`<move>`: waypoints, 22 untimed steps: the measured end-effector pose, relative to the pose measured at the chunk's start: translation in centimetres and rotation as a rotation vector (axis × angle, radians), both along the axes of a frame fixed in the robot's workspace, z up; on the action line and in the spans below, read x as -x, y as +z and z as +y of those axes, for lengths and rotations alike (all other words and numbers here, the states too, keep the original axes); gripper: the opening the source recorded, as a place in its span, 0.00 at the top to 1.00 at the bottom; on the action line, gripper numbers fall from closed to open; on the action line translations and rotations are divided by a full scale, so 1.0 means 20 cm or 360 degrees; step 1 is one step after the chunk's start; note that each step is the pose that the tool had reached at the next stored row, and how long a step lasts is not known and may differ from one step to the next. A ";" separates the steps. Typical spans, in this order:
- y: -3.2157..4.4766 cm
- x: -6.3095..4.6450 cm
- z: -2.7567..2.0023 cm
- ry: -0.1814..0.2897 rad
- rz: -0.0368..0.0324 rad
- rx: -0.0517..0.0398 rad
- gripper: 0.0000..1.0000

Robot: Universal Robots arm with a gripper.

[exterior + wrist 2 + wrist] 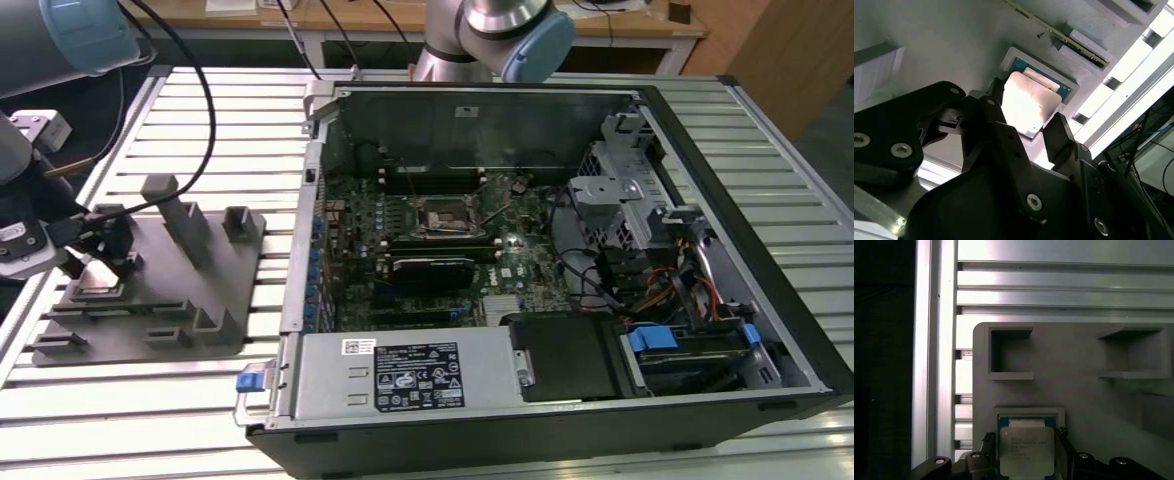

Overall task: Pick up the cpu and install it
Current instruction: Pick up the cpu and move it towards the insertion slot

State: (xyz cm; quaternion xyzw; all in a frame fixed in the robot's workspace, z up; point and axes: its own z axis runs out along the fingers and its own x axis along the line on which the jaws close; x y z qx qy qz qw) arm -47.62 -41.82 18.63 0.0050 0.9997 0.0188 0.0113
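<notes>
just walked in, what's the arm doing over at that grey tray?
The arm's gripper sits low over the cpu, which lies flat in a recess of the grey fixture at the exterior view's left. The open computer case lies beside the fixture with its motherboard exposed. The cpu has not yet been carried over to it, so nothing is installed.

Smooth, pale metal-topped cpu [1026, 450] in a matt grey plastic fixture [1074, 352].

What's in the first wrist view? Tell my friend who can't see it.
A pale silver square cpu sits in a recess of a grey fixture block, with the black pincer right at it. The block lies on a slatted metal table.
</notes>
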 end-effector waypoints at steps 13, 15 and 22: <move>-0.009 0.00 0.000 0.0001 0.0000 0.0000 0.41; -0.014 0.00 0.000 0.0001 0.0000 0.0000 0.41; -0.018 0.00 0.000 0.0001 0.0000 0.0000 0.41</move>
